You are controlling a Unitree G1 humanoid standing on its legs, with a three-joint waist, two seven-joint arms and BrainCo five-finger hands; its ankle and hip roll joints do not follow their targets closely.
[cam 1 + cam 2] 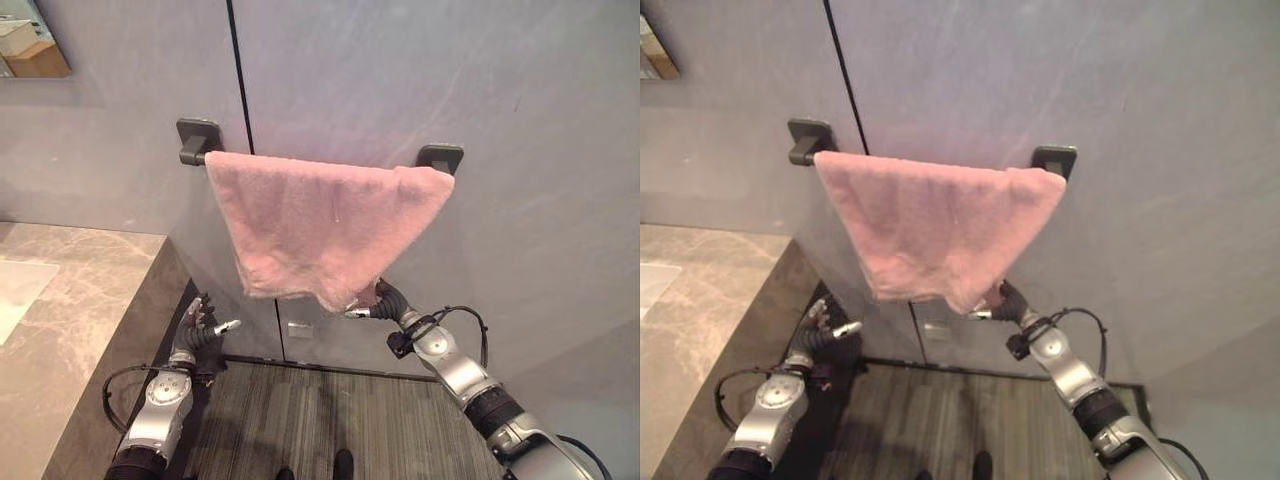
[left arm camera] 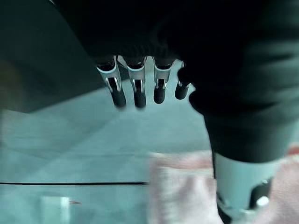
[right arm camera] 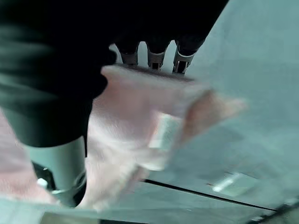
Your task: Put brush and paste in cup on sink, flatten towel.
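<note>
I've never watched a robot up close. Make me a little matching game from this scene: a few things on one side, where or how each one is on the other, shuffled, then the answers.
Things:
1. pink towel
2. right hand
3. left hand
4. stone counter

States or places:
A. fingers relaxed, holding nothing, below the towel's left side
B. draped unevenly over the dark wall bar, sagging to a low point
C. at the towel's lowest corner, fingers open against the cloth
D. along the robot's left side

Pairs: 1-B, 2-C, 3-A, 4-D
</note>
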